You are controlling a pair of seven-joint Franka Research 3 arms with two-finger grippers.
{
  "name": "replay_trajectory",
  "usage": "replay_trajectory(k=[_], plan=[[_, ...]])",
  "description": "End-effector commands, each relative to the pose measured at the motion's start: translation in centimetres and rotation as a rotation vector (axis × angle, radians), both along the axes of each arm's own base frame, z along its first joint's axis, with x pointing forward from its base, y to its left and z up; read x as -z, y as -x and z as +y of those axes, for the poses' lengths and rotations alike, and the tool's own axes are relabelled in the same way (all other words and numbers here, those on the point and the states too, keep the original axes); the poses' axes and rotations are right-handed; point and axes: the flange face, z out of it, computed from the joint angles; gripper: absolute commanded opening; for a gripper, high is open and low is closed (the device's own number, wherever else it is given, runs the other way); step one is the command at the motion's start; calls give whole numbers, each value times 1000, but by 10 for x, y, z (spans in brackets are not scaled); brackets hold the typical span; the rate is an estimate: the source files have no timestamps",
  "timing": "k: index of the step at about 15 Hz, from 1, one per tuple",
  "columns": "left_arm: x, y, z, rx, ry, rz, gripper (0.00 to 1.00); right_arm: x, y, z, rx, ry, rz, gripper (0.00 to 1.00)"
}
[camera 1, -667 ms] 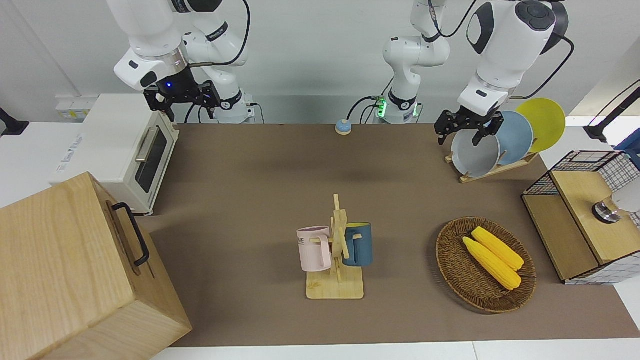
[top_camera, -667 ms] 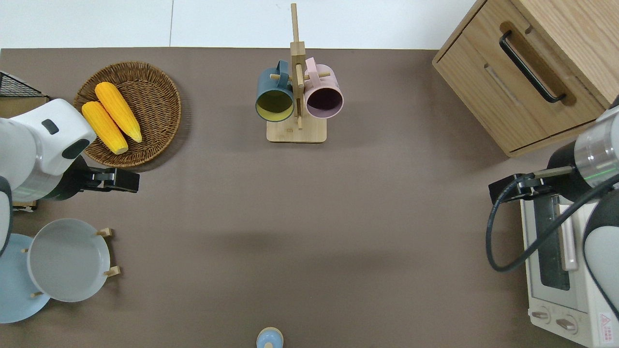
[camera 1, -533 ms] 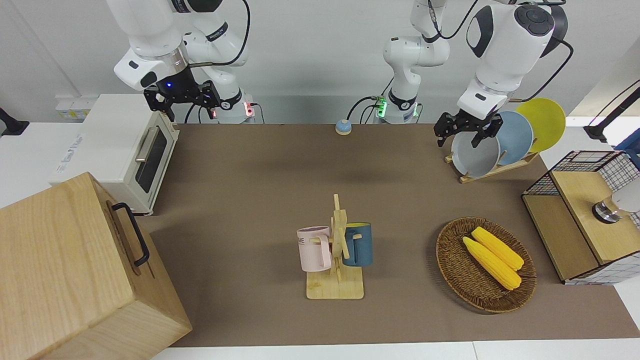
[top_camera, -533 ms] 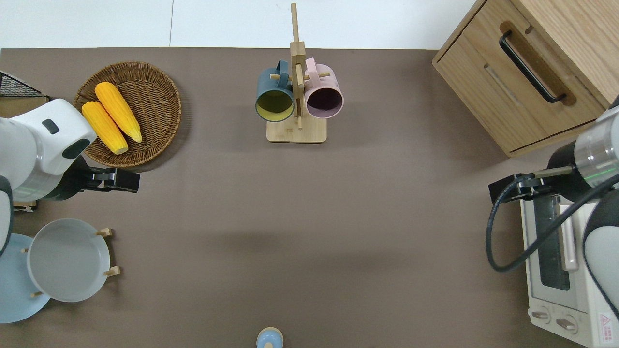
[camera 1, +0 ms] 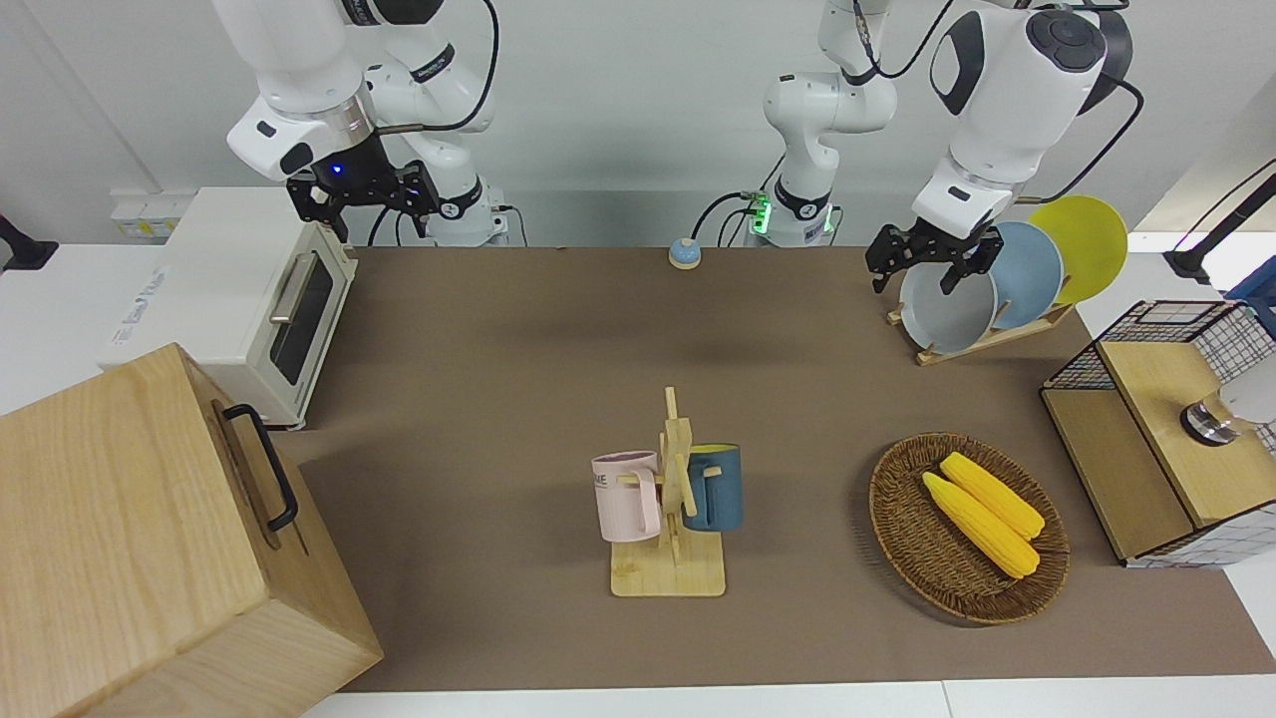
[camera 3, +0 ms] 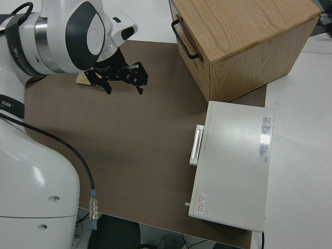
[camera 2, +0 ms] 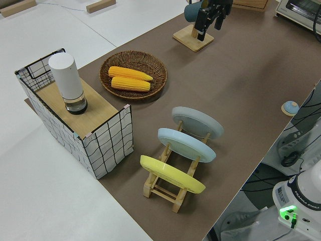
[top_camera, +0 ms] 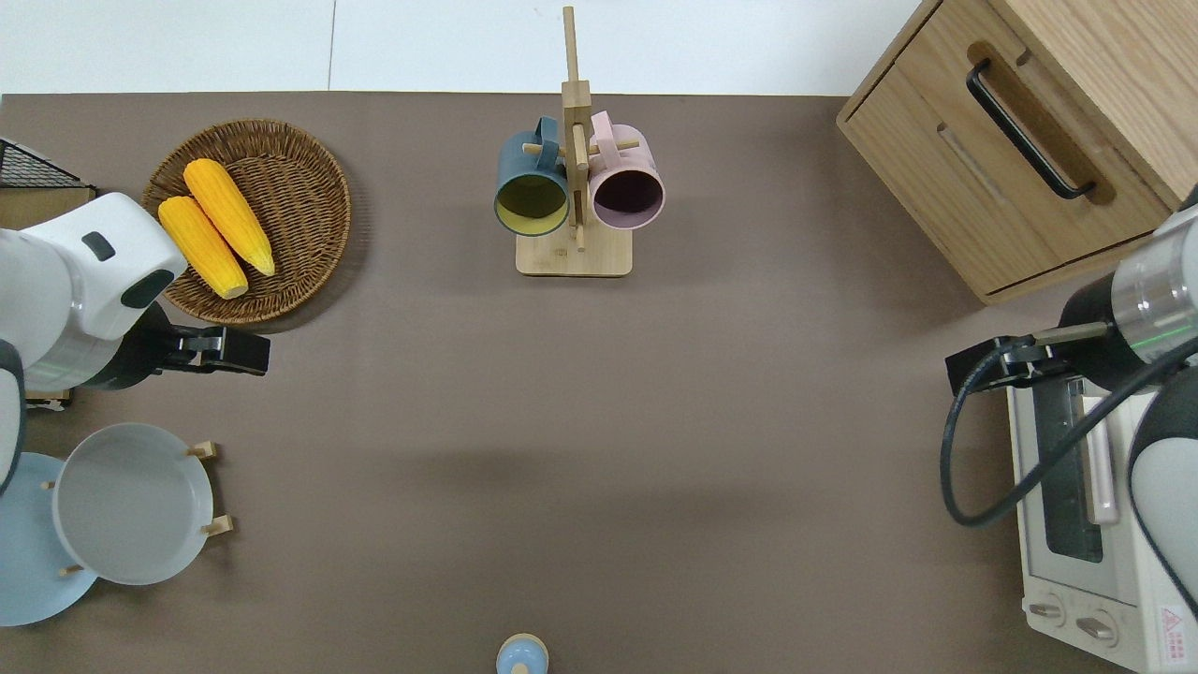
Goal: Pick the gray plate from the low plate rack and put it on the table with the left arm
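The gray plate [camera 1: 945,311] stands on edge in the low plate rack [camera 1: 992,337] at the left arm's end of the table [camera 1: 518,349], in the slot farthest from the robots. It also shows in the overhead view [top_camera: 131,505] and the left side view [camera 2: 198,121]. My left gripper [camera 1: 919,271] hangs open and empty in the air. In the overhead view the left gripper [top_camera: 239,351] is over bare table between the plate and the basket. My right gripper [camera 1: 369,214] is parked and open.
A light blue plate [camera 1: 1032,271] and a yellow plate [camera 1: 1085,241] stand in the same rack. A wicker basket [camera 1: 902,519] holds two corn cobs. A mug stand [camera 1: 670,558], a wire crate [camera 1: 1161,429], a toaster oven [camera 1: 234,289] and a wooden cabinet [camera 1: 140,548] stand around.
The left arm has shifted very slightly near the rack. Nothing else has moved.
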Motion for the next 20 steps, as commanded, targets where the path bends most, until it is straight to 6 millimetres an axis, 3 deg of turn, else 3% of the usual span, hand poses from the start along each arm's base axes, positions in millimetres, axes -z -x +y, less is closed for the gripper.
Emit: replay_trajectory(k=[1, 10, 14, 20], plan=[[0, 1, 7, 4, -89, 25, 995, -4, 2, -2, 14, 7, 0, 983], [20, 16, 57, -21, -335, 138, 995, -3, 2, -2, 14, 7, 2, 983], [31, 28, 101, -70, -398, 190, 995, -4, 2, -2, 14, 7, 0, 983], [63, 56, 143, -113, -395, 196, 995, -4, 2, -3, 16, 7, 0, 983]])
